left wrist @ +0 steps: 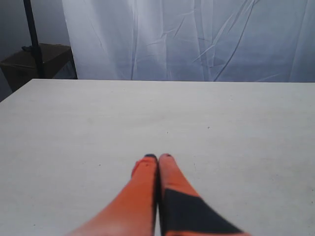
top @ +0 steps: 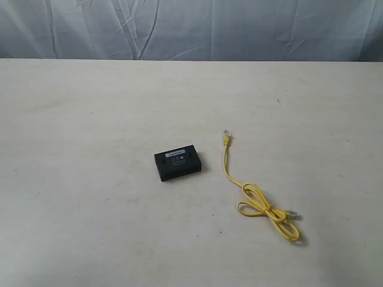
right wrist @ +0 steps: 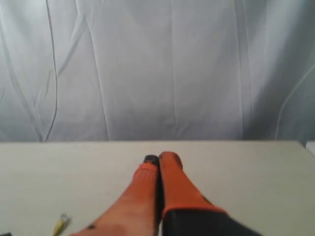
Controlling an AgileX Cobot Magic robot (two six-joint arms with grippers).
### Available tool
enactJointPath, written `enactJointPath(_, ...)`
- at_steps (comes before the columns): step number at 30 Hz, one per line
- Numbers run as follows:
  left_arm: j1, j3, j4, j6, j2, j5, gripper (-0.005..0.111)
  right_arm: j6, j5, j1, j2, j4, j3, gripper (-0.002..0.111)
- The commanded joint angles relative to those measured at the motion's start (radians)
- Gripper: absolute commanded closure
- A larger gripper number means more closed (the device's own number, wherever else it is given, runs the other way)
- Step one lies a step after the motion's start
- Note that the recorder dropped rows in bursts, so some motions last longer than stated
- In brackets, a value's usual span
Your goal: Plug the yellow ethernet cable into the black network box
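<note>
Black network box (top: 178, 162) lying flat on the counter (top: 90, 179), long side running left-right, yellow ethernet cable (top: 266, 208) lying near its right, apart, far plug pointing toward the back, left claw (left wrist: 158, 157) and right claw (right wrist: 160, 158) pressing closed, empty.

Looked like a lab recording setup: plain pale bench (top: 90, 227), wrinkled white sheet backdrop (top: 239, 30), black stand pole (left wrist: 32, 39), brown box (left wrist: 37, 61) behind.

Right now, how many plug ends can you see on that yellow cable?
2. The far plug lies right of the black network box, apart from it; the near plug rests beside the looped part of the yellow ethernet cable. Neither is hidden.
</note>
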Motion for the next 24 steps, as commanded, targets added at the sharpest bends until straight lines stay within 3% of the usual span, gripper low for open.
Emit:
enactJointPath(1,-0.007,0.003,-0.001,-0.002,-0.004,-0.016,0.107,0.0,0.279,-0.003,0.218,0.041,-0.189,0.109)
enactJointPath(4,-0.007,0.003,-0.001,-0.002,-0.004,-0.014,0.107,0.0,0.319,-0.003,0.359,0.093,-0.272,0.109)
enactJointPath(7,-0.007,0.003,-0.001,-0.002,-0.004,-0.014,0.107,0.004,0.218,-0.003,0.468,0.13,-0.285,0.109)
enactJointPath(13,-0.007,0.003,-0.001,-0.002,-0.004,-0.014,0.107,-0.069,0.205,0.046,0.784,0.353,-0.297,0.109)
enactJointPath(21,-0.007,0.003,-0.001,-0.002,-0.004,-0.014,0.107,-0.039,0.288,0.353,1.327,0.333,-0.637,0.109)
enactJointPath(24,-0.007,0.003,-0.001,-0.002,-0.004,-0.014,0.107,0.145,0.416,0.448,1.524,0.129,-0.834,0.109)
